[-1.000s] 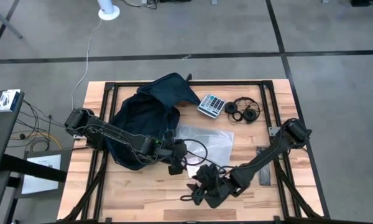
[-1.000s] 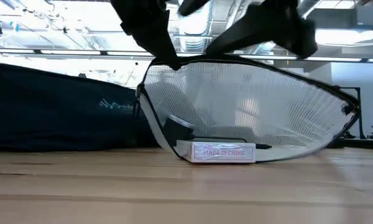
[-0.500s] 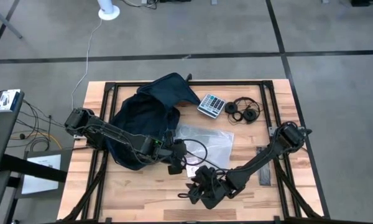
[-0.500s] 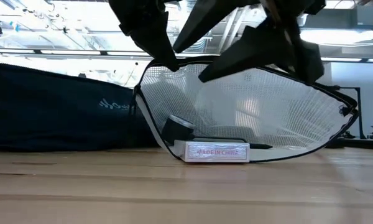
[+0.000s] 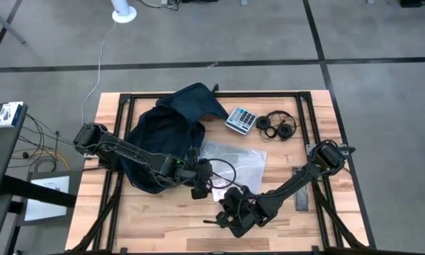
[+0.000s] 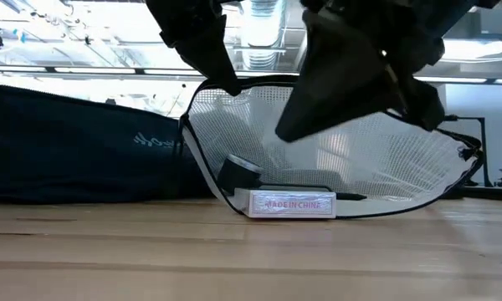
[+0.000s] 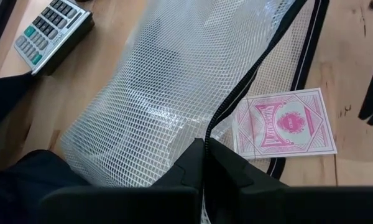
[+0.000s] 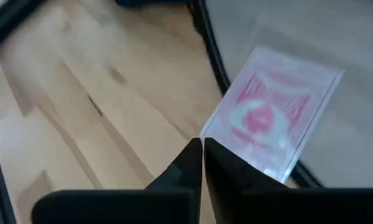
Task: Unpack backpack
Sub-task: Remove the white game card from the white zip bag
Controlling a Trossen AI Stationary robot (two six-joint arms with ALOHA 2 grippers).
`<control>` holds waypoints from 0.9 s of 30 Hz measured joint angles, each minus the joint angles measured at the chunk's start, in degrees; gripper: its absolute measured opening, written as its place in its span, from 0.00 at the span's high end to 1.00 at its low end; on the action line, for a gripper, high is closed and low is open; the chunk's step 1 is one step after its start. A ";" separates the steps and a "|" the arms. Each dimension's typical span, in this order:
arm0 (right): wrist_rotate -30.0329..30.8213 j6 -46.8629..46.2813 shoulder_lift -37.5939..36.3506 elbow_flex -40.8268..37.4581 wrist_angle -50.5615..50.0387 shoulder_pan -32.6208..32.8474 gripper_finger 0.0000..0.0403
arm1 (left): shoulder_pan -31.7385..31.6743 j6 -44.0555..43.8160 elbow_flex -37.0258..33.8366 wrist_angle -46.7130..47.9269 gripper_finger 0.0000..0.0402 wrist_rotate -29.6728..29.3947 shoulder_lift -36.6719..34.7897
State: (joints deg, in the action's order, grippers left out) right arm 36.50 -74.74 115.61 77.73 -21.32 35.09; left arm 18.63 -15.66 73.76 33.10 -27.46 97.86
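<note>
The desk (image 5: 149,219) is seen to carry all items. The backpack (image 5: 166,138), dark navy and slumped, is found on the desk's left half toward the far edge, its flap reaching the far edge near the middle. A clear mesh pouch (image 5: 235,160) with black zipper edging is laid just beside the backpack at the desk's centre, and its edge is raised. The left gripper (image 5: 200,185) is positioned at the pouch's near-left edge, and its fingers (image 7: 193,163) are shut on the pouch's black zipper edging. The right gripper (image 5: 227,212) is held over bare wood nearer the near edge, fingers (image 8: 189,158) pressed together and empty. Headphones (image 5: 278,125) and a calculator (image 5: 241,119) are noted near the far edge. A pink card box (image 7: 285,122) is seen across the open edge of the pouch.
</note>
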 joint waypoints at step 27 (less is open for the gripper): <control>12.64 -8.86 8.84 0.73 4.16 3.09 1.00 | 0.36 -2.21 0.00 -0.54 1.00 0.24 0.00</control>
State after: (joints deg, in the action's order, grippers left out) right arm 49.13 -83.59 124.45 78.47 -17.16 38.18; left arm 18.99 -17.87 73.76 32.56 -27.22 97.86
